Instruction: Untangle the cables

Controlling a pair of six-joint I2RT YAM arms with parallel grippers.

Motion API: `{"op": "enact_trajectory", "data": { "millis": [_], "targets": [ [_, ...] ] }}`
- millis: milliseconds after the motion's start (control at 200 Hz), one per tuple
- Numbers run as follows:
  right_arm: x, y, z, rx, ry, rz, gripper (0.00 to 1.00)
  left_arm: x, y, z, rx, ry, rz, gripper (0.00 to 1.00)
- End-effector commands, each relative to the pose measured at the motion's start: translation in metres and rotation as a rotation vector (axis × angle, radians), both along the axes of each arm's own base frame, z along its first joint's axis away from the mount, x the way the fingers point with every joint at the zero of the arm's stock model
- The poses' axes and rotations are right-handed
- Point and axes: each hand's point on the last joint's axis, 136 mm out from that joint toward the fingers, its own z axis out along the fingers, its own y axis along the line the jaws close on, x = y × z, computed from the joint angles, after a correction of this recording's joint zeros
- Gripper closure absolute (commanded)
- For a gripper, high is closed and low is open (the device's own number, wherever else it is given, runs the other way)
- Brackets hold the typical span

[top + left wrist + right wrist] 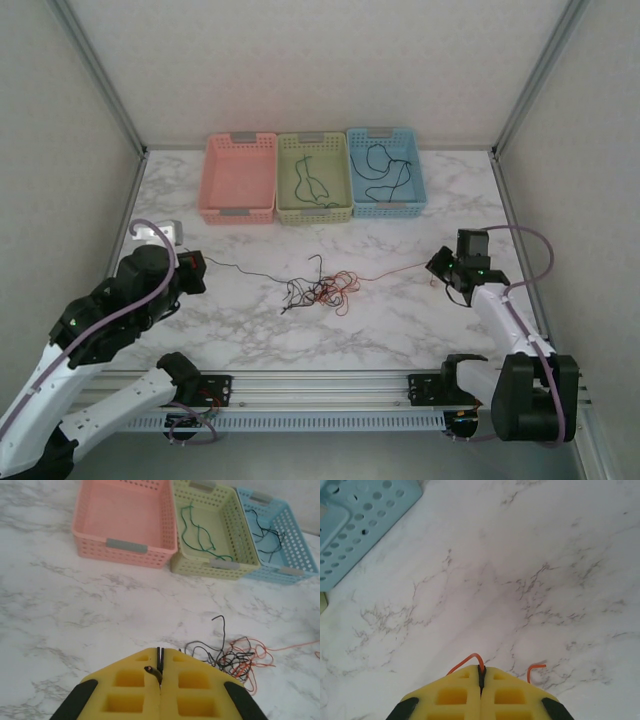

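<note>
At the surface's [250, 335] middle, the cables [318, 290] lie knotted. My left pincer [203, 271] is clamped on a black strand [245, 271], my right pincer [438, 264] on a red-orange strand [392, 270]; held toward opposite side edges, presumably to draw the knot open.

Three baskets [238, 213], two grippers [197, 272], one cable tangle [322, 290]
</note>
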Motion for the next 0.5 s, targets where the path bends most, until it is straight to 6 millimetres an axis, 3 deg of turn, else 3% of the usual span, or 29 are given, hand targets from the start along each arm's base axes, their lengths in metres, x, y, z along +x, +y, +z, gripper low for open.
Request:
{"op": "enact_trajectory", "data": {
  "millis": [0,145,245,320,496],
  "targets": [
    [-0.004,-0.021,0.005,-0.033,-0.002,-0.097,1.00,-0.012,0.046,0.030,0.088,-0.084,0.133,1.00],
    [-0.013,-0.045,0.005,-0.102,0.011,-0.211,1.00,-0.031,0.087,0.069,0.115,-0.187,0.252,1.00],
    [-0.017,-0.052,0.006,-0.122,0.004,-0.250,1.00,-0.039,0.098,0.082,0.087,-0.234,0.278,1.00],
    [-0.017,-0.052,0.005,-0.120,0.000,-0.252,1.00,-0.037,0.088,0.077,0.063,-0.225,0.238,1.00],
    [-0.010,-0.035,0.019,-0.037,-0.062,-0.193,1.00,-0.016,0.033,0.039,-0.010,-0.121,0.063,1.00]
  ]
}}
